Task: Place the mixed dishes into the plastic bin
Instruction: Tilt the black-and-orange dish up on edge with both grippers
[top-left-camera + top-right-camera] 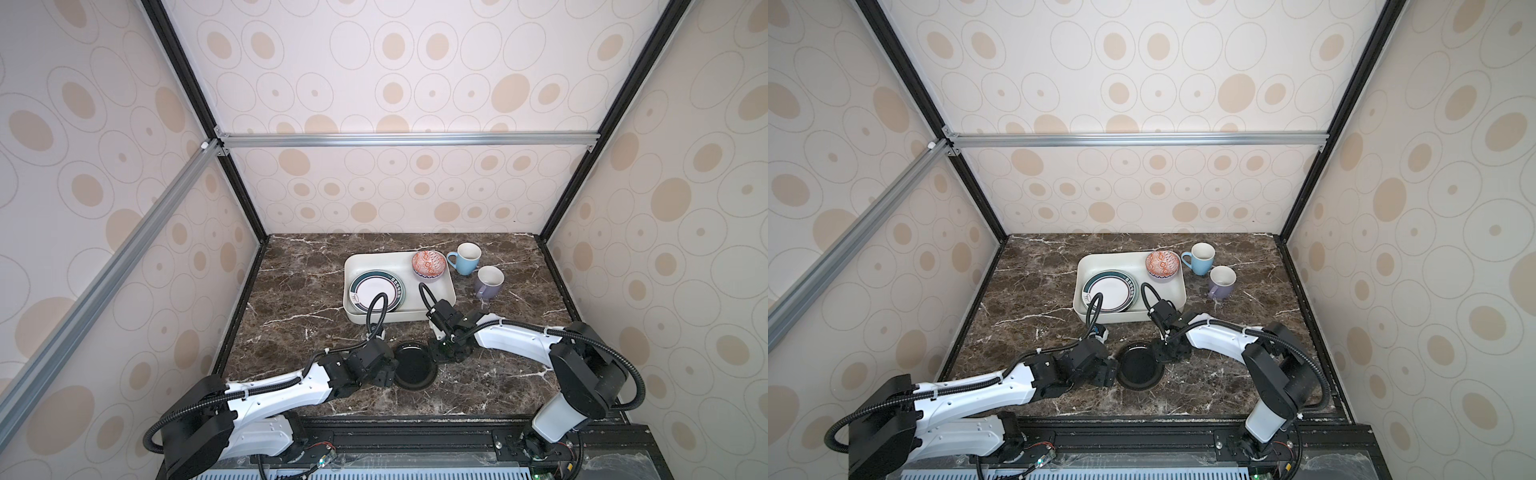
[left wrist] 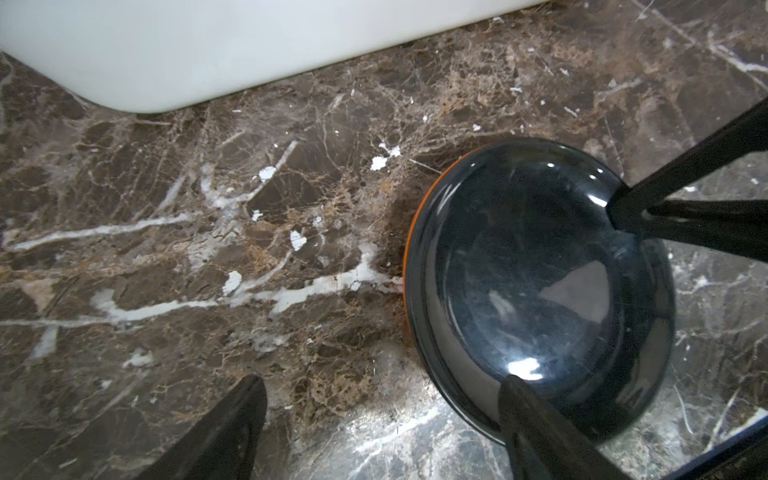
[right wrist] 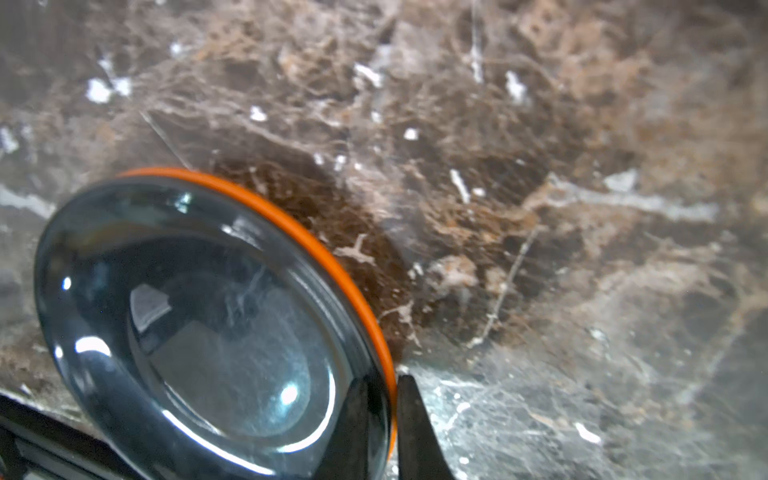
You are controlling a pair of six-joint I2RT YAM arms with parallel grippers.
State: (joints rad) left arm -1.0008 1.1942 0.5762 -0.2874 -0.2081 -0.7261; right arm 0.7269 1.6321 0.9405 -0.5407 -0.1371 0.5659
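right gripper (image 3: 392, 386) pinches the orange-edged rim of the glossy black round plate (image 3: 208, 324); so thin a hold may slip on lifting and drop it.

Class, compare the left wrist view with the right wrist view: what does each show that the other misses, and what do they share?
Only the left wrist view shows a wall of the white plastic bin and the left gripper, its fingers wide apart, one over the glossy black round plate with an orange edge. Only the right wrist view shows, close up, the right gripper shut on that plate's orange rim, one finger on each side. Both show the plate and the brown marble tabletop.
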